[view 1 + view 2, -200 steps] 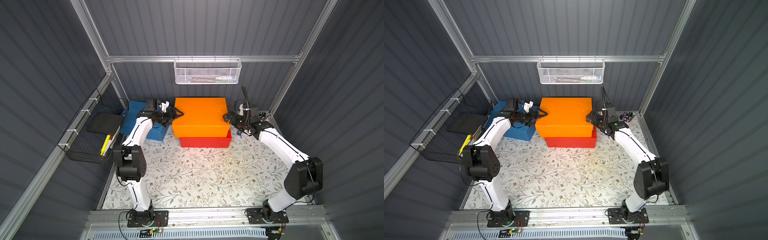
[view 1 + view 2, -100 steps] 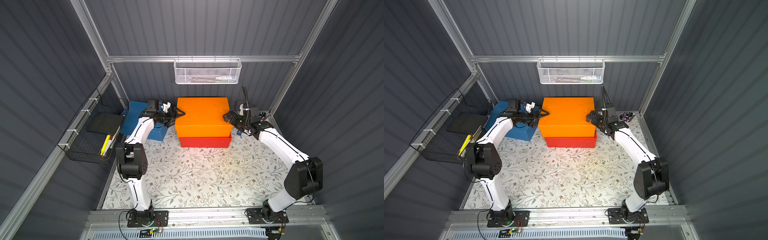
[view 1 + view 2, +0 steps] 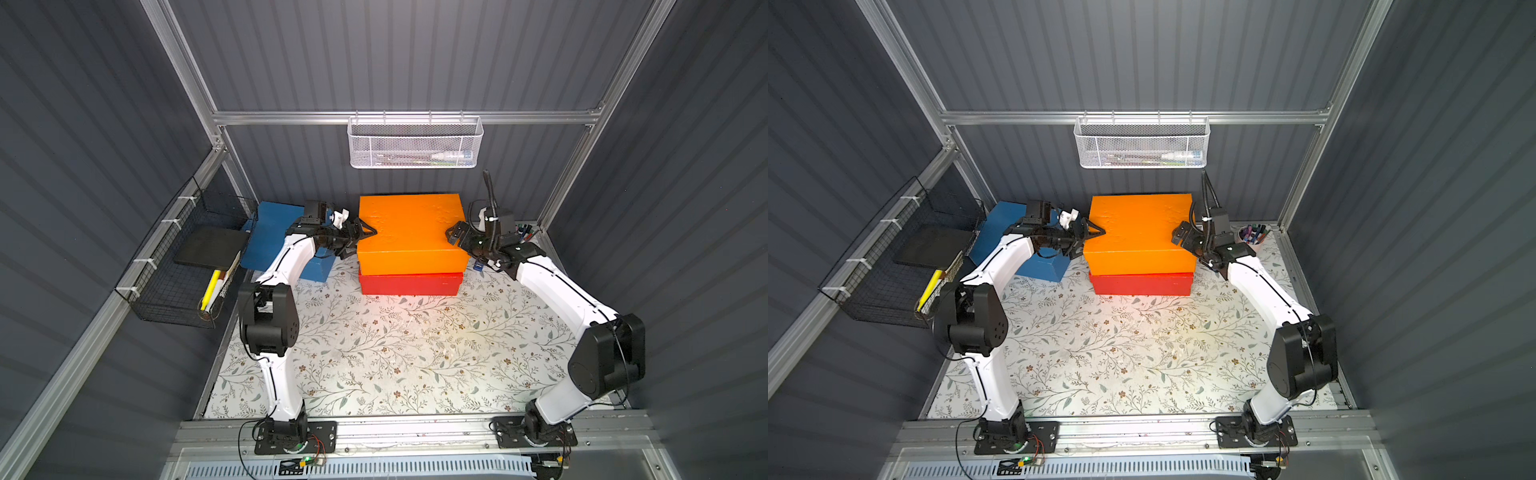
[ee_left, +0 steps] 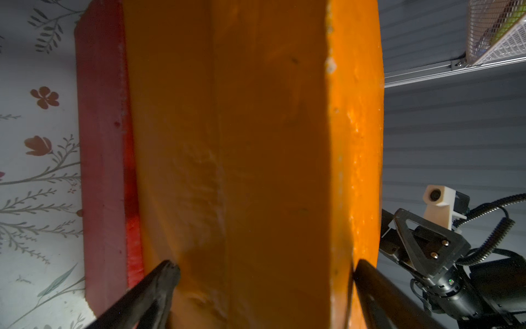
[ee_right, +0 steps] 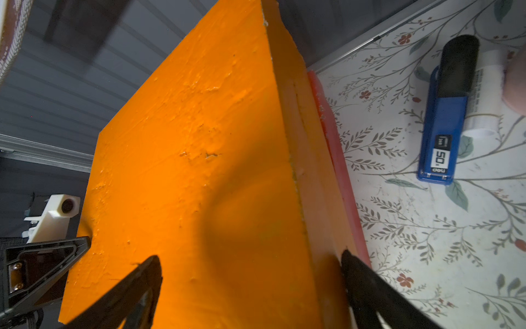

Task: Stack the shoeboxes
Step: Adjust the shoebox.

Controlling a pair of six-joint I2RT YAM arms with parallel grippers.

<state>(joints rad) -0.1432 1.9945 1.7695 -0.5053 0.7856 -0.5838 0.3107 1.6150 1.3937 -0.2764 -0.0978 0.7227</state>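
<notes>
The orange shoebox [image 3: 409, 232] [image 3: 1138, 232] sits on top of the red shoebox [image 3: 411, 284] [image 3: 1142, 284] near the back wall, nearly flush with it. My left gripper [image 3: 363, 235] [image 4: 263, 267] rests open against the orange box's left end, one finger on the lid and one low on the end face. At the opposite end my right gripper [image 3: 455, 237] [image 5: 249, 260] rests open the same way, its lower finger beside the red lid. The blue shoebox [image 3: 274, 232] [image 3: 1000, 232] lies tilted at the back left, partly hidden behind my left arm.
A black wire basket [image 3: 178, 266] on the left wall holds a black pad [image 3: 212, 247] and markers. A white mesh basket [image 3: 415, 143] hangs on the back wall. A pen cup [image 3: 1252, 235] and a small blue case [image 5: 444, 134] lie right of the stack. Floral mat [image 3: 415, 353] covers the floor.
My left gripper has pushed the orange shoebox a little to the right, so it now lines up more squarely over the red one.
</notes>
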